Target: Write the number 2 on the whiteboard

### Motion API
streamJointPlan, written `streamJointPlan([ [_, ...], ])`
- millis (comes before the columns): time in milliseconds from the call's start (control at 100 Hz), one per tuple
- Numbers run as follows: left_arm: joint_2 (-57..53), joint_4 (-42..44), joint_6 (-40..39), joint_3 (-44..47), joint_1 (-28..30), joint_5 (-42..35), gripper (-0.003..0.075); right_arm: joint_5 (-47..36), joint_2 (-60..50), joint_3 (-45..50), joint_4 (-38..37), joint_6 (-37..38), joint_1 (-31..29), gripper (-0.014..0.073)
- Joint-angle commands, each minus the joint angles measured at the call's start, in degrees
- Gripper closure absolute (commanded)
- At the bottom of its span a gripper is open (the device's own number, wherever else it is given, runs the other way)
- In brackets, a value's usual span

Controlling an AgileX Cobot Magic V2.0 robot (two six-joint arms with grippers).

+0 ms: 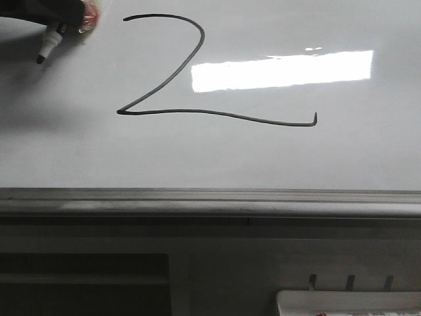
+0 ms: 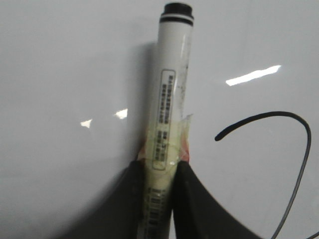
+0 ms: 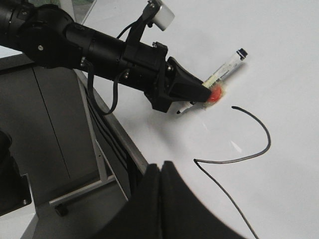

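Note:
The number 2 [image 1: 197, 108] is drawn in a thin black line on the whiteboard [image 1: 368, 151], with a curved top and a long wavy base. My left gripper [image 1: 82, 23] is at the board's far left, left of the top of the 2. It is shut on a white marker [image 1: 49, 46] wrapped with tape. In the left wrist view the fingers [image 2: 192, 199] clamp the marker [image 2: 172, 84], with the curve of the 2 [image 2: 279, 115] beside it. My right gripper [image 3: 160, 167] is shut and empty over the board's edge, near the line of the 2 [image 3: 259, 149].
The board's grey metal frame [image 1: 210, 201] runs along the near edge. A small white tray [image 1: 348, 303] sits below at the right. The left arm [image 3: 99, 50] reaches over the frame in the right wrist view, above a dark floor and stand.

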Motion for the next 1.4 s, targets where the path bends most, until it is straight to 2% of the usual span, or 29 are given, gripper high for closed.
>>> streamJointPlan([
  [0, 0.76, 0.6, -0.35, -1.31, 0.11, -2.19, 0.0741, -4.22, -0.27, -1.54, 1.05, 0.02, -0.42, 0.0664],
  [250, 1.96, 0.97, -0.35, -1.31, 0.11, -1.88, 0.0738, -4.22, -0.27, -1.54, 1.05, 0.02, -0.42, 0.0664],
  [320, 2.15, 0.95, -0.35, -1.31, 0.11, -1.88, 0.0715, -4.22, -0.27, -1.54, 1.05, 0.02, -0.42, 0.0664],
  [580, 2.38, 0.95, -0.35, -1.31, 0.11, -1.76, 0.0428, -4.22, -0.17, -1.54, 1.05, 0.02, -0.42, 0.0664],
  [780, 2.24, 0.95, -0.35, -1.31, 0.11, -1.76, 0.0349, -4.31, -0.17, -1.54, 1.05, 0.02, -0.42, 0.0664],
  [930, -1.23, 0.95, -0.35, -1.31, 0.11, -2.09, 0.0253, -4.31, -0.17, -1.54, -0.31, 0.02, -0.42, 0.0664],
  [1180, -16.97, 3.14, -0.15, -1.31, 0.11, 1.01, 0.0246, -4.08, -1.22, -1.54, -5.2, 0.02, -0.42, 0.0664],
  [1270, -24.1, 5.26, -0.15, -1.31, 0.11, 5.63, 0.0248, -3.22, -2.65, -1.42, -5.9, 0.02, -0.88, 0.0664],
  [1390, -34.49, 9.12, -0.15, -1.31, 0.11, 15.96, 0.0259, -2.94, -6.41, 1.48, -6.25, 0.02, -2.57, 0.0663],
])
